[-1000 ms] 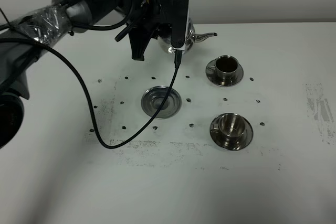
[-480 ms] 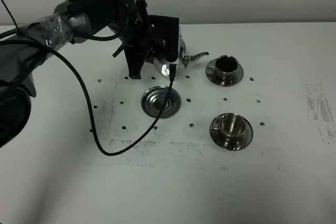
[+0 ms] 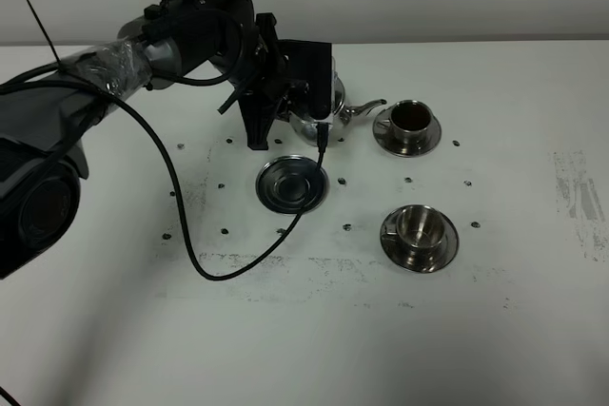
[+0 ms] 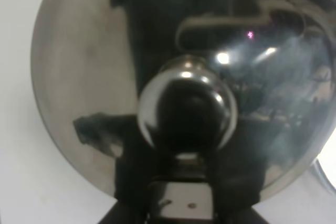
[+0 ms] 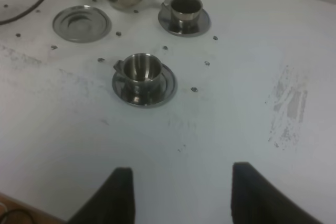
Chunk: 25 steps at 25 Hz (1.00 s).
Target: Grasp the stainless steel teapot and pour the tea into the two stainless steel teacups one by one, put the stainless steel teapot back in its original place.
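- The stainless steel teapot (image 3: 335,107) has dropped towards the worktop (image 3: 514,292) over the last second. It has now nudged right.
- Its spout (image 3: 369,106) now points at the far teacup (image 3: 411,118), closer than half a second ago but not over the rim.
- The left gripper (image 3: 306,106) stays clenched, fingers grasping the teapot. The wrist view shows only the domed lid and its knob (image 4: 186,111).
- The teapot is just beyond the empty dish (image 3: 292,184), not on it.
- The far teacup looks dark inside; the near teacup (image 3: 417,225) shows bright steel inside. Both sit on their saucers, unmoved.
- The right gripper (image 5: 181,198) is well above the near worktop with its fingers (image 5: 123,192) spread and nothing between them.
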{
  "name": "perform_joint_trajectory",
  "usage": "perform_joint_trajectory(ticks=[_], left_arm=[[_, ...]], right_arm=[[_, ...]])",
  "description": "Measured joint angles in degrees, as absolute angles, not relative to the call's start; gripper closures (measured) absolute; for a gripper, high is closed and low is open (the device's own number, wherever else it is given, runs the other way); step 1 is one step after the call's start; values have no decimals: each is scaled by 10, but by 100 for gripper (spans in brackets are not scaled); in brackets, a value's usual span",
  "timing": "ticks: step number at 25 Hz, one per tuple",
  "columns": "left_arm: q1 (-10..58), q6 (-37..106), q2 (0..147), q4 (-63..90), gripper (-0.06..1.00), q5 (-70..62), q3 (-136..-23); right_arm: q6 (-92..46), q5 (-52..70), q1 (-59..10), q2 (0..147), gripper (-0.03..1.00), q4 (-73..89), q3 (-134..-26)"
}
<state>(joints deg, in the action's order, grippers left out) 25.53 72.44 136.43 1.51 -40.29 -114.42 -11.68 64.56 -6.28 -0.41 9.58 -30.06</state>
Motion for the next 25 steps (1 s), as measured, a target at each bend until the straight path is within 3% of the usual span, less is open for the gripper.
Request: perform_joint_trajectory(ticks=[25], left_arm=[[243,719,1391,49,77,-472,-1193]], right_arm=[[-117,646,-63,-4,56,96,-301]])
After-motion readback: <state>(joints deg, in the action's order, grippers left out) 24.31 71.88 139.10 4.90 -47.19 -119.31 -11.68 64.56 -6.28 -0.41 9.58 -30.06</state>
